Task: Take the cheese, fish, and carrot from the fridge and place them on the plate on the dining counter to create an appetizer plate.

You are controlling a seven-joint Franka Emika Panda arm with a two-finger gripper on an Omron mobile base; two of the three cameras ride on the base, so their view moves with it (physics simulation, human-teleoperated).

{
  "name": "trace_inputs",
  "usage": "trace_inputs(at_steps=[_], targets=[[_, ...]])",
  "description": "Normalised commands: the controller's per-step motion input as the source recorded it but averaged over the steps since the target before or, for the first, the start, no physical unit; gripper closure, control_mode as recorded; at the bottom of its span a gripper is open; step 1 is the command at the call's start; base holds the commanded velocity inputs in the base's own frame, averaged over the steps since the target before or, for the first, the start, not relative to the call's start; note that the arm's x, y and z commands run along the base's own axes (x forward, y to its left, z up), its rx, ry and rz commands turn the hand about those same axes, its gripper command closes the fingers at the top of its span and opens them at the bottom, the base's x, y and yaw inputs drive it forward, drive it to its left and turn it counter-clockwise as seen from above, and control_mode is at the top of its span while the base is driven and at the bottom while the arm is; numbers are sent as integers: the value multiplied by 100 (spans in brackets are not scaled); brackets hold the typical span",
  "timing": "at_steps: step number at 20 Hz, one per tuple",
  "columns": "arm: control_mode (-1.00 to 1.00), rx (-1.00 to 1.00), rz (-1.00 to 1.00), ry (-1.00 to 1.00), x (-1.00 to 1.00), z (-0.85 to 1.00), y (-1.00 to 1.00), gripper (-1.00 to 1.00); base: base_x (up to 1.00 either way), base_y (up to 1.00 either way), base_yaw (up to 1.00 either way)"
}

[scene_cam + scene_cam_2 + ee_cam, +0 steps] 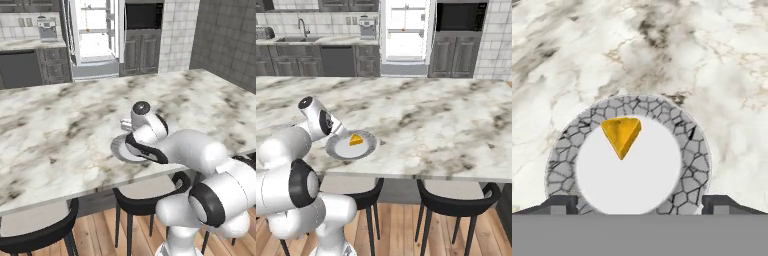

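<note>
Hand view: cheese [621, 134] lies on plate [692, 160], frame centre, tool [640, 202] spread, empty; likely next, fridge [406, 35] for fish.

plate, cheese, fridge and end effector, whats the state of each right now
plate: flat on the dining counter, near its front edge
cheese: lying on the plate, nothing gripping it
fridge: doors open, bright interior showing
end effector: above the plate, fingertips spread wide, holding nothing
</note>
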Motion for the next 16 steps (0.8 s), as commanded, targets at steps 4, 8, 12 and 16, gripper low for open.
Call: trace_inputs(at_steps=[4, 8, 12, 16], targets=[[-100, 1, 6, -4, -90, 100, -5, -100, 0, 0, 0], [-100, -1, 8, 1, -82, 100, -26, -100, 0, 0, 0], [-100, -8, 10, 11, -72, 95, -32, -100, 0, 0, 0], [-100, -8, 14, 23, -64, 51, -31, -100, 0, 0, 0]])
